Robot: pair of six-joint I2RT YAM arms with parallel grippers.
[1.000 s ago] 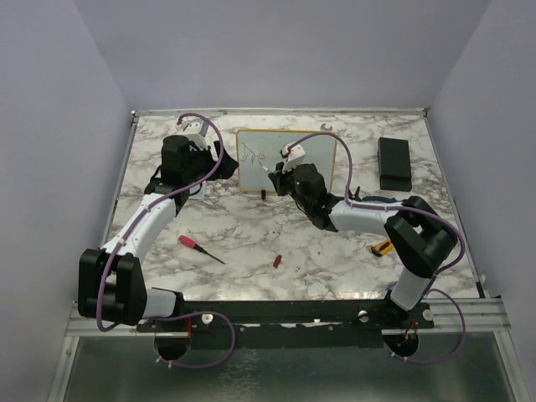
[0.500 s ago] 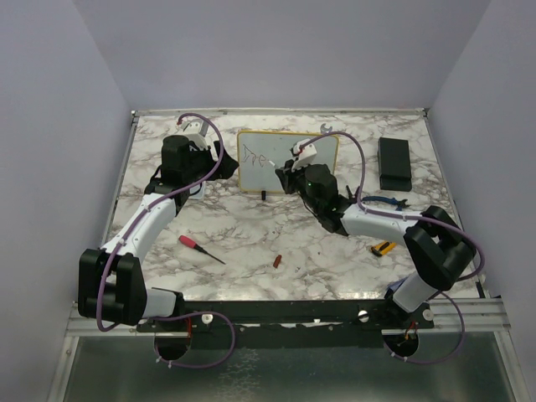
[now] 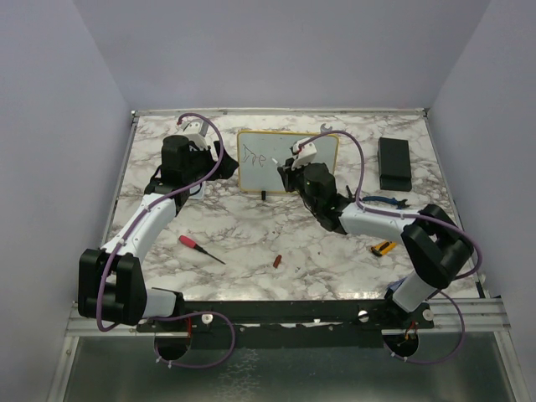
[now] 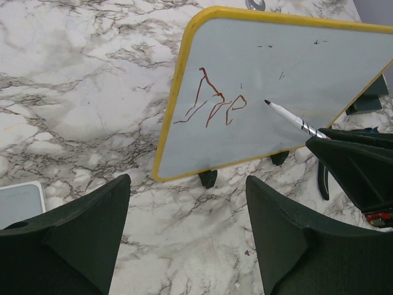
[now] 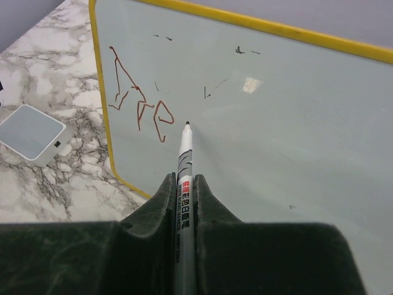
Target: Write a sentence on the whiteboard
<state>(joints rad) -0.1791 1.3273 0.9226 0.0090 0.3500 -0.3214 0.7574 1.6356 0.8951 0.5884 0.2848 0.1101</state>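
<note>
The whiteboard (image 3: 261,174) with its yellow frame stands tilted at the back centre. It also shows in the left wrist view (image 4: 295,80) and the right wrist view (image 5: 288,117). The sentence (image 4: 212,104) is a few red-brown strokes reading roughly "Dre" at the board's upper left (image 5: 138,101). My right gripper (image 5: 184,181) is shut on a white marker (image 5: 185,153). The marker's dark tip is at the board just right of the last stroke; I cannot tell whether it touches. My left gripper (image 4: 187,209) is open and empty, above the table in front of the board's left corner.
A small grey square pad (image 5: 29,132) lies left of the board. A red-handled screwdriver (image 3: 194,244) and a small red cap (image 3: 277,260) lie on the marble table. A black box (image 3: 394,162) sits at the back right, with a yellow-black tool (image 3: 382,247) nearer.
My right gripper has moved right along the board with the marker, and the writing has gained a stroke. The left arm has not moved.
</note>
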